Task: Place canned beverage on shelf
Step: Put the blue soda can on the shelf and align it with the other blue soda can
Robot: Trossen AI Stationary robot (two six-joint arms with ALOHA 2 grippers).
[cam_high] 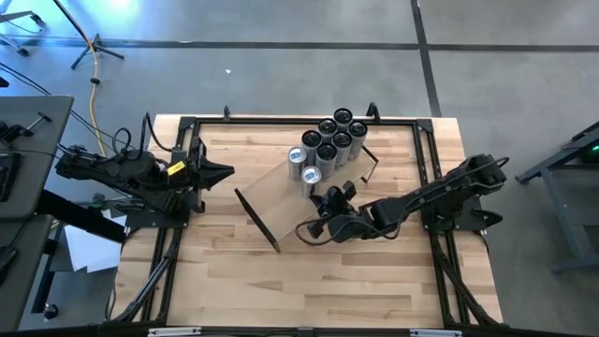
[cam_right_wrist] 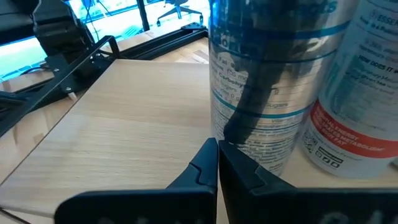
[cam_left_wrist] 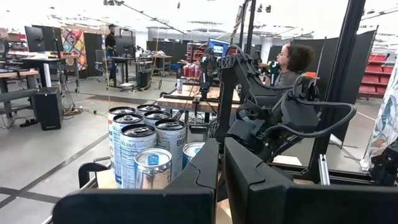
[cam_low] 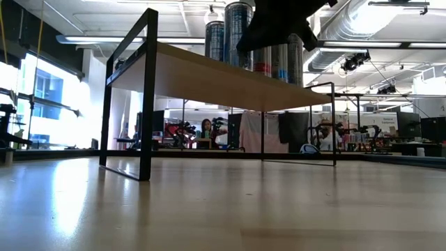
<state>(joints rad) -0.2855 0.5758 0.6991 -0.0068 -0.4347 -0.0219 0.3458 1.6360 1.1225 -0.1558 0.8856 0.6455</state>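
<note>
A: Left gripper (cam_high: 225, 171)?
B: Parked at the table's (cam_high: 234, 281) left edge, fingers pressed together, holding nothing.
A: Shelf (cam_high: 290, 201)?
B: Mid-table, angled, black brackets on both short ends.
A: Cans (cam_high: 329, 145)?
B: Clustered at the shelf's far end, upright, several on the board.
A: Right gripper (cam_high: 329, 199)?
B: Over the shelf, just beside the nearest cans, fingers (cam_right_wrist: 217, 162) pressed together, empty.

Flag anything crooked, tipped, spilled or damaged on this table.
The shelf sits skewed, diagonal to the table's edges, not squared with them. The cans all stand upright, bunched at its far end, with nothing spilled or dented visible. The right gripper is shut above the shelf; the left gripper waits shut beside it.
</note>
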